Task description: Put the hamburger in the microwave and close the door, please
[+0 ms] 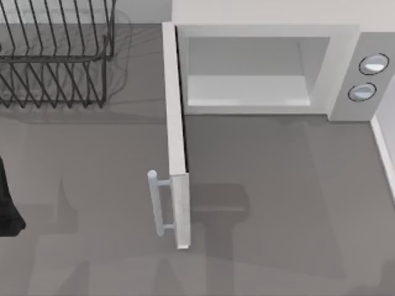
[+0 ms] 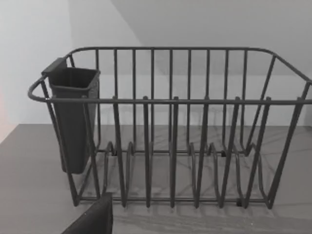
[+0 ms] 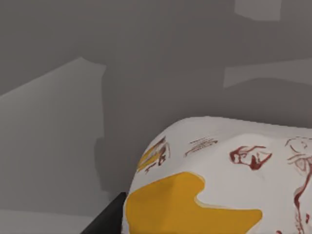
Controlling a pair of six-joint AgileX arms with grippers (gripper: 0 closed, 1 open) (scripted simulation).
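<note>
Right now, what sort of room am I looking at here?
Most likely a simulated kitchen counter: a white microwave with its door swung open, a black wire dish rack beside it, and a wrapped hamburger.

Microwave (image 1: 345,68) cavity at table (image 1: 278,185) far edge open, bare inside. Door (image 1: 177,142) swung out toward near edge, walling cavity's left. Rack (image 1: 55,55) blocking far-left corner.

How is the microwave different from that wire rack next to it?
The microwave is a white box with solid walls; the wire rack is black, thin bars you can see through. The microwave has a door, swung open; the rack has an open top. Both sit on the grey table.
</note>
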